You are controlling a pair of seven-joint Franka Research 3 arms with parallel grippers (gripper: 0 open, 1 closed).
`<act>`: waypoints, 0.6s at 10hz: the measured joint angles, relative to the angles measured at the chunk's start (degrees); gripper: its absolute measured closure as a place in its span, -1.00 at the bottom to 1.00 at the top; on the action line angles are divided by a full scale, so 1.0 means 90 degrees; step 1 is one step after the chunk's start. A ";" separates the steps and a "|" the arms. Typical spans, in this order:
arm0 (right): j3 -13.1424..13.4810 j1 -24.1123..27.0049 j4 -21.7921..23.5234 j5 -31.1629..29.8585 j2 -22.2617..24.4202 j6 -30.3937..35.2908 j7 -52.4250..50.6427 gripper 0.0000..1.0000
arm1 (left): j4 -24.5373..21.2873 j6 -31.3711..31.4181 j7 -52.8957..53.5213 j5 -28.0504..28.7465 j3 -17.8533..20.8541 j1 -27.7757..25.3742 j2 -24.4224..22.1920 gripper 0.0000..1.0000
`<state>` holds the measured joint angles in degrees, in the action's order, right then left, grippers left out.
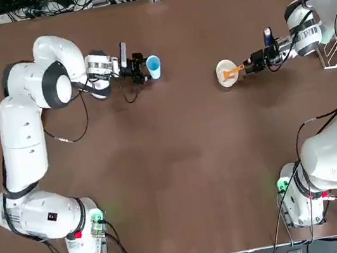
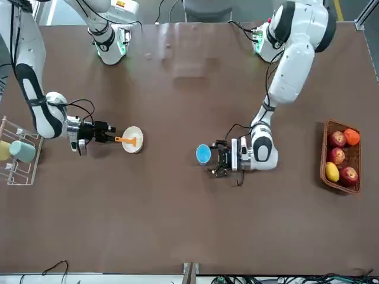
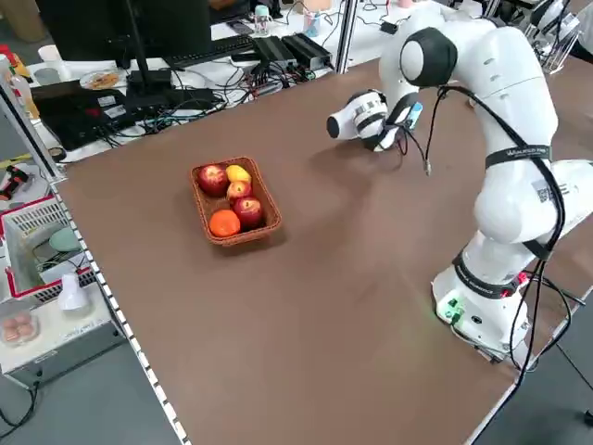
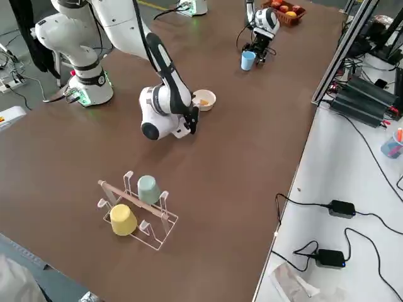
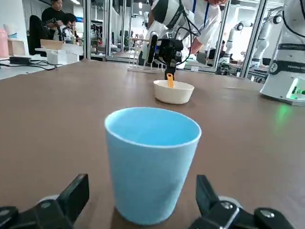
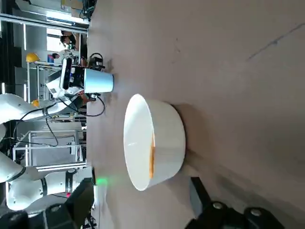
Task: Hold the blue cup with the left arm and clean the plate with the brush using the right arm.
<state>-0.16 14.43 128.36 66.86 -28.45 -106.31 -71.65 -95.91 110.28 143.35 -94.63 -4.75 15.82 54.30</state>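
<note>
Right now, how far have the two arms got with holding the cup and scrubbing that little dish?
Nothing looks finished. The left gripper has its open fingers on either side of the blue cup without squeezing it. The right gripper is at the plate, where the brush lies with its orange handle pointing at the gripper; the fingers look open, so it seems not yet gripped. Gripping the cup, taking the brush and scrubbing remain.

A robotics lab is indicated: a brown tabletop ringed by aluminium framing, cables and power supplies, with further robot arms seen behind.
</note>
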 joint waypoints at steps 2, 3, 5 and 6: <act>-0.0002 -0.0048 0.0012 0.0015 0.0000 -0.0008 -0.0019 -0.69 | 0.0029 0.0000 0.0004 -0.0065 0.0002 0.0025 0.0047 -0.98; -0.0002 -0.0087 0.0013 0.0052 0.0000 -0.0021 -0.0022 -0.59 | 0.0079 -0.0001 0.0019 -0.0164 0.0000 0.0039 0.0082 -0.98; -0.0004 -0.0139 0.0015 0.0085 0.0000 -0.0030 -0.0024 -0.58 | 0.0228 -0.0003 0.0098 -0.0403 0.0000 0.0169 0.0187 -0.98; -0.0004 -0.0150 0.0016 0.0089 0.0000 -0.0033 -0.0026 -0.49 | 0.0285 -0.0003 0.0111 -0.0528 0.0007 0.0258 0.0233 -0.98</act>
<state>-0.19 13.08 128.51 67.66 -28.45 -106.61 -71.89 -93.34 110.26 144.35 -99.38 -4.68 18.15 56.39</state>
